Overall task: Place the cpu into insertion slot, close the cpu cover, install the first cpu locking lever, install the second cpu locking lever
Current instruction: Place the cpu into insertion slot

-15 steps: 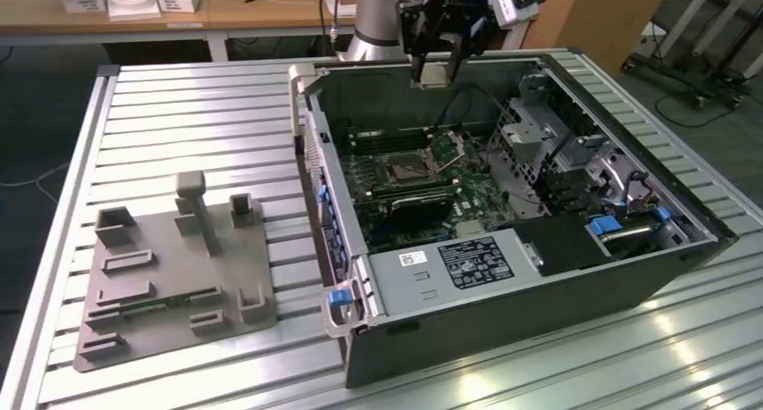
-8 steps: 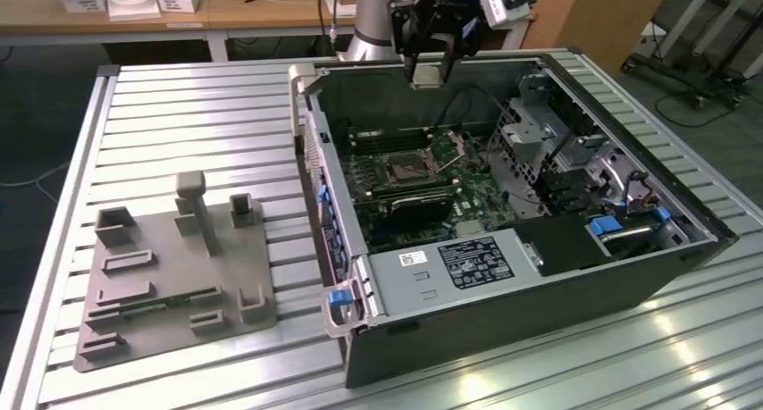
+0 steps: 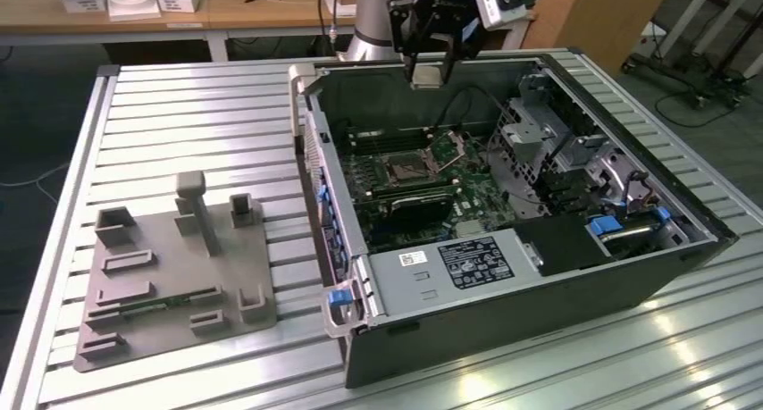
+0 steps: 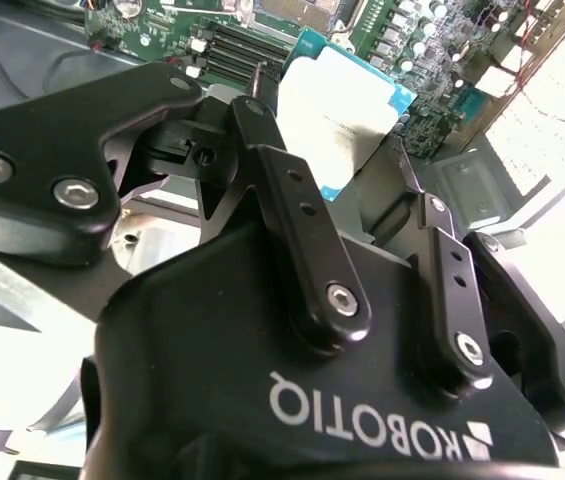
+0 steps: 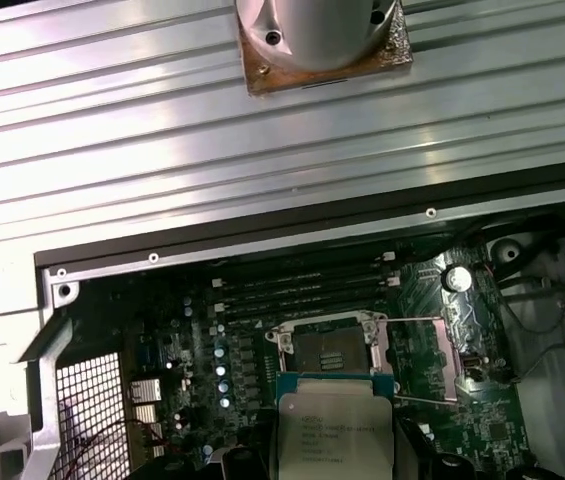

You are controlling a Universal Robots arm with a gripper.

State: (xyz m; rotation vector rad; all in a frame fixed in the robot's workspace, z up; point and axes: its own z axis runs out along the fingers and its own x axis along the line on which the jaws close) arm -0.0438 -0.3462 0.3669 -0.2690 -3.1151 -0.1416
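A slatted metal table [image 3: 179, 106] is topped with an open PC case [image 3: 513, 321]. The cpu [image 5: 334, 435] is pinched in the gripper [image 3: 427, 71], up near the case's far edge, well above the bare socket [image 5: 327, 350].

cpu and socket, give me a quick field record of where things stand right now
cpu: held in the gripper, above the socket, not yet seated
gripper: shut on the cpu, over the open computer case
socket: empty, contacts showing
cover: swung up, open beside the socket
tray: grey, on the table at the exterior view's left of the case
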